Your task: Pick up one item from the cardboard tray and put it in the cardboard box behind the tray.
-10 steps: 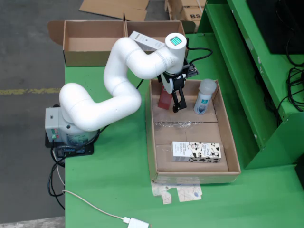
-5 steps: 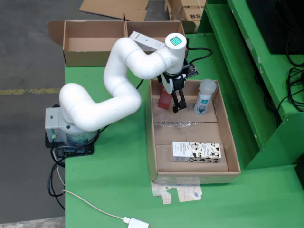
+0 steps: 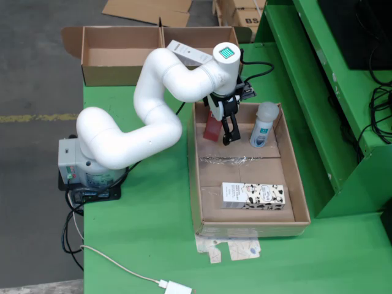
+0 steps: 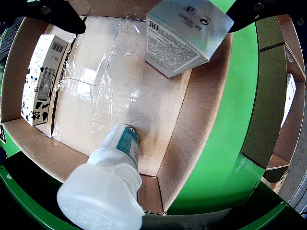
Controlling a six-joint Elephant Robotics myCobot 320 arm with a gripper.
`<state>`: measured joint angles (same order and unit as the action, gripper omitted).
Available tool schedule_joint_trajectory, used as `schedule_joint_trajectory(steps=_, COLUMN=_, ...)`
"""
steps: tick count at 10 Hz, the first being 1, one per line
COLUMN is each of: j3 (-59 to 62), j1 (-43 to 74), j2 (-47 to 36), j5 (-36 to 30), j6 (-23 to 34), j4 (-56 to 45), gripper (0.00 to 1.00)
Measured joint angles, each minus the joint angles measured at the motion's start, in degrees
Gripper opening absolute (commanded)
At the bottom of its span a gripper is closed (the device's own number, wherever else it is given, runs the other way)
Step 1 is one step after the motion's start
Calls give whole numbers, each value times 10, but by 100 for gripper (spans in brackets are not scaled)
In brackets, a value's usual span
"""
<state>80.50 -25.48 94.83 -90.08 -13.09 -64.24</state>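
The cardboard tray (image 3: 288,177) holds three items. A red carton (image 3: 211,130) stands at its far left corner; in the gripper view its grey printed side (image 4: 184,38) shows. A white bottle (image 3: 263,125) stands at the far right and is large in the gripper view (image 4: 108,187). A cow-print carton (image 3: 253,196) lies at the near end, and also shows at the left of the gripper view (image 4: 41,76). My gripper (image 3: 225,130) is open and low over the tray. Its fingers straddle the red carton: the right finger (image 4: 256,12) is close to it, the left finger (image 4: 53,12) well apart.
The cardboard box (image 3: 104,58) stands behind the tray with two compartments; a white carton (image 3: 190,52) lies in the right one. It shows at the right edge of the gripper view (image 4: 268,96). Clear tape (image 3: 229,160) crosses the tray floor. The arm's base (image 3: 86,165) is at the left.
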Motion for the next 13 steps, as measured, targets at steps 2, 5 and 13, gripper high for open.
schedule_joint_trajectory(steps=2, j3=0, j1=0, j2=0, j5=0, j6=0, j4=0, gripper=100)
schedule_joint_trajectory(steps=5, j3=-21, j1=0, j2=-9, j5=0, j6=0, j4=25, gripper=100)
schedule_joint_trajectory(steps=13, j3=-197, j1=1, j2=-69, j5=0, j6=10, j4=114, gripper=100)
